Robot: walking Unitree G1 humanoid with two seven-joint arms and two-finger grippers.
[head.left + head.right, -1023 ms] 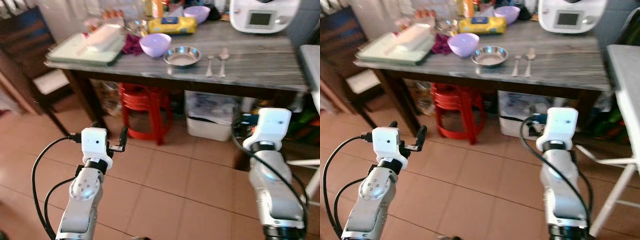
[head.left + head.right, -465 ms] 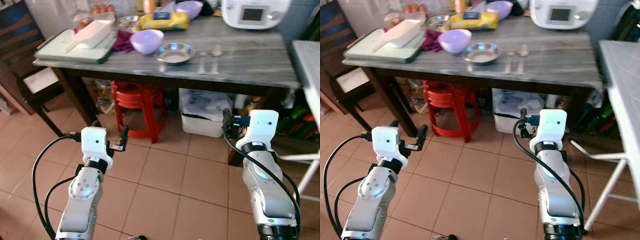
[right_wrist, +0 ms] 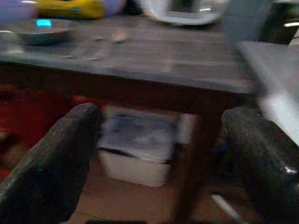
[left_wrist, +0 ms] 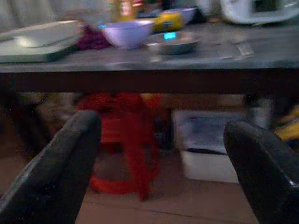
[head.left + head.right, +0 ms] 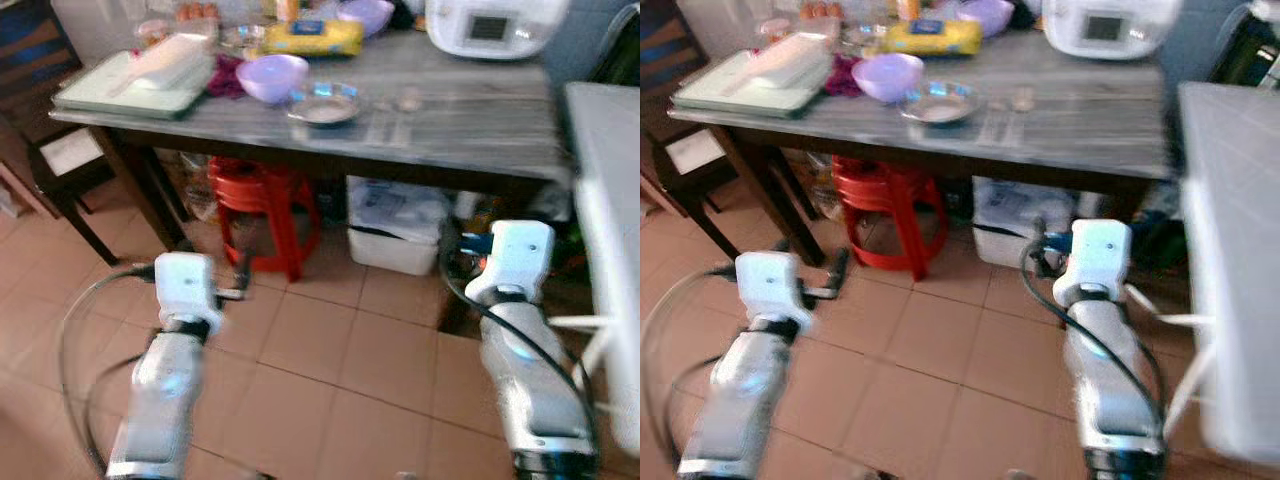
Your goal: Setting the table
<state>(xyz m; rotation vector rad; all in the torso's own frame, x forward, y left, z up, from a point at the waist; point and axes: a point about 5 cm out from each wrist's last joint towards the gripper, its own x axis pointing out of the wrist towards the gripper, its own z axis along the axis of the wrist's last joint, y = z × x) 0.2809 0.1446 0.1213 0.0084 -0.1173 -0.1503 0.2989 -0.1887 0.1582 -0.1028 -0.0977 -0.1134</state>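
You see lilac bowl (image 5: 272, 76) beside steel dish (image 5: 323, 107) on desk (image 5: 470, 125), contents blurred; both jaws wide, holding nothing

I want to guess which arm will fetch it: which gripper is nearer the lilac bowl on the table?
Left. The left gripper is held level before the table, at about the lilac bowl's height; the right gripper is farther along, before the table's other end. Both stand open and empty.
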